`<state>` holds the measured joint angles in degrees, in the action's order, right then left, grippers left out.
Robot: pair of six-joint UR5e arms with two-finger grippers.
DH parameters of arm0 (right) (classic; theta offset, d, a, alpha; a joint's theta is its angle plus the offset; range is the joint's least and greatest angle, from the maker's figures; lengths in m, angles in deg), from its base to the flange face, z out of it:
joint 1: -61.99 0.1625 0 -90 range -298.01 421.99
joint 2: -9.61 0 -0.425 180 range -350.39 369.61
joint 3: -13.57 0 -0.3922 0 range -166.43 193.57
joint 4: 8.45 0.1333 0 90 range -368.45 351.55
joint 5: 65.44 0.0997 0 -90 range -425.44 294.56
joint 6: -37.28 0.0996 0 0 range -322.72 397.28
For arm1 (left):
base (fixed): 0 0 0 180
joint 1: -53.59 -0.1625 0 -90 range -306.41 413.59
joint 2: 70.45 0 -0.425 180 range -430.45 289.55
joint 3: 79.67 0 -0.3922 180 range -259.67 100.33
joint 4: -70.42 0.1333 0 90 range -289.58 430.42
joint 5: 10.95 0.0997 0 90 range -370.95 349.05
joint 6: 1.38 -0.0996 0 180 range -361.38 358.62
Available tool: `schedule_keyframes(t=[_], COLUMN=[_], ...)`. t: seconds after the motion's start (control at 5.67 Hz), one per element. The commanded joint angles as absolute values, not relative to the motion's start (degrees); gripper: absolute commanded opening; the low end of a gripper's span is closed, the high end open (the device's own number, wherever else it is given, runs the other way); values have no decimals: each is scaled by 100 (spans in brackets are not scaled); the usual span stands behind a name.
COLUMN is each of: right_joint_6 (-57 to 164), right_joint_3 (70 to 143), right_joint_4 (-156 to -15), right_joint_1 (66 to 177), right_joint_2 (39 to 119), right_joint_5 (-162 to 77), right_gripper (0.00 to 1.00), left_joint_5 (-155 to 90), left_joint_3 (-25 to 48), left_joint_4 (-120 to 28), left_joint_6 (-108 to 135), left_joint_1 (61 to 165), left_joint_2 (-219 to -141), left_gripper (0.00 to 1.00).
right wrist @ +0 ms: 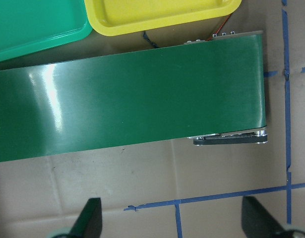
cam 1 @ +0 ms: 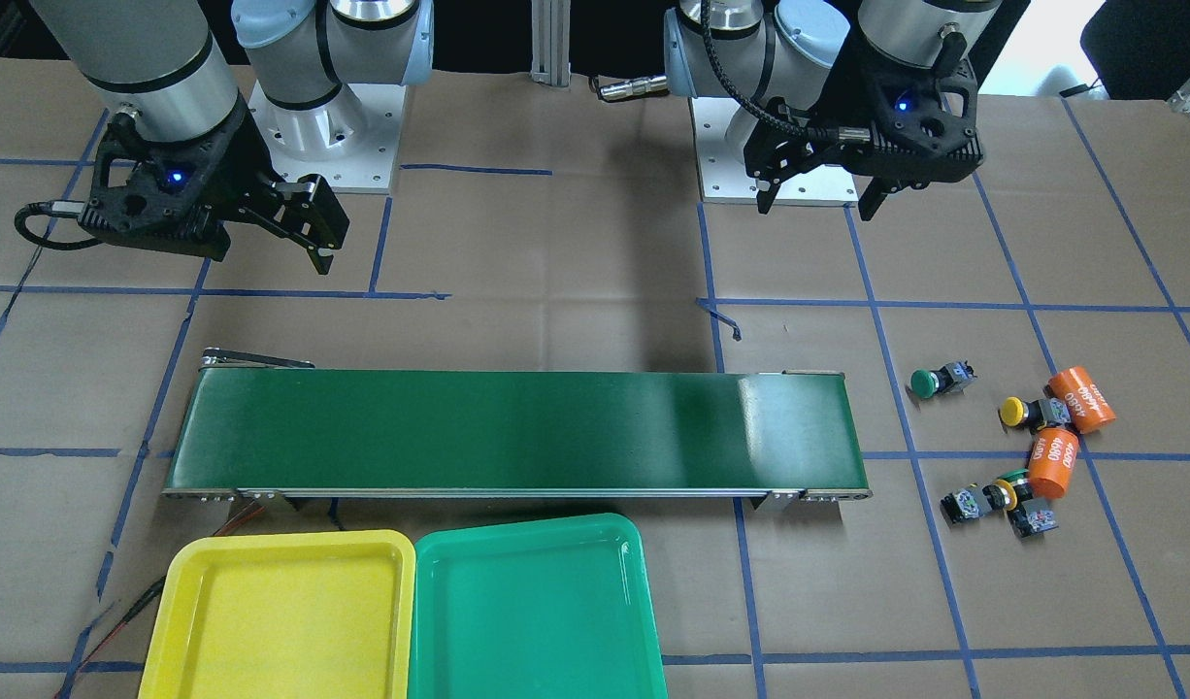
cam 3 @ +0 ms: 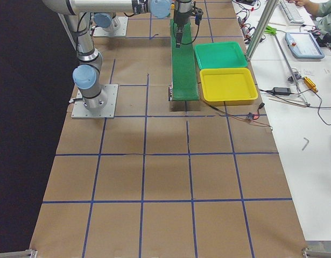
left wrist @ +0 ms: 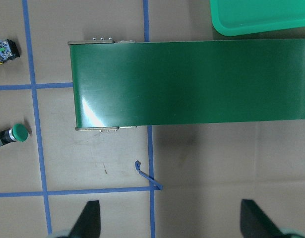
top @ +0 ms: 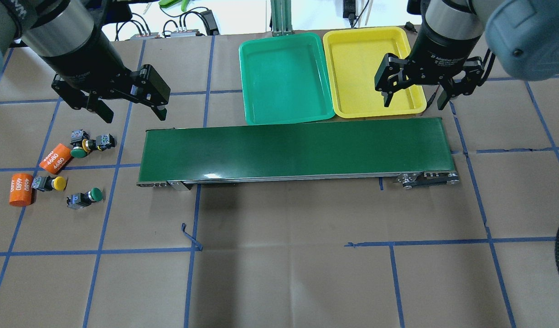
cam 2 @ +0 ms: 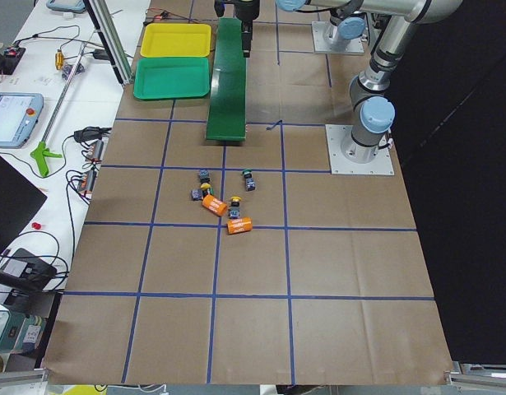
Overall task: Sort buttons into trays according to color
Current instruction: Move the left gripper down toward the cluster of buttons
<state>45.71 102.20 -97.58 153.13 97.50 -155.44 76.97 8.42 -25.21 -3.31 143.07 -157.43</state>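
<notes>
- We see the left gripper [top: 134,114] hanging above the table [top: 284,273], near the left end of the conveyor belt [top: 297,150]. Its jaws are spread wide and there is nothing between them.
- The right gripper [top: 413,104] hangs near the other end of the belt. It is released too and carries nothing.
- All four buttons lie on the table at the robot's left, past the left end of the belt and well apart from both trays.
- One green button [top: 84,198] lies alone on its side, the closest to the robot.
- A yellow button [top: 51,183] lies near it, and its dark body touches an orange cylinder [top: 20,189].
- The second green button [top: 78,151] and the second yellow button [top: 97,143] lie close together; we cannot tell whether they touch. They are just beside the other orange cylinder [top: 56,158].
- The green tray [top: 284,82] and the yellow tray [top: 361,68] lie side by side with their edges touching. They are on the far side of the belt from the robot, with the yellow one toward the robot's right.
</notes>
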Motion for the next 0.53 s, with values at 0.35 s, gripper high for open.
schedule_keyframes(t=[0.35], right_joint_6=[4563], right_joint_3=[10225], right_joint_4=[-9758], right_joint_1=[15313], right_joint_2=[9750], right_joint_5=[-15544], right_gripper=[100], left_joint_5=[7729], left_joint_3=[839], left_joint_4=[-2608], left_joint_6=[-680], left_joint_1=[14228], left_joint_2=[-15685], left_gripper=[99])
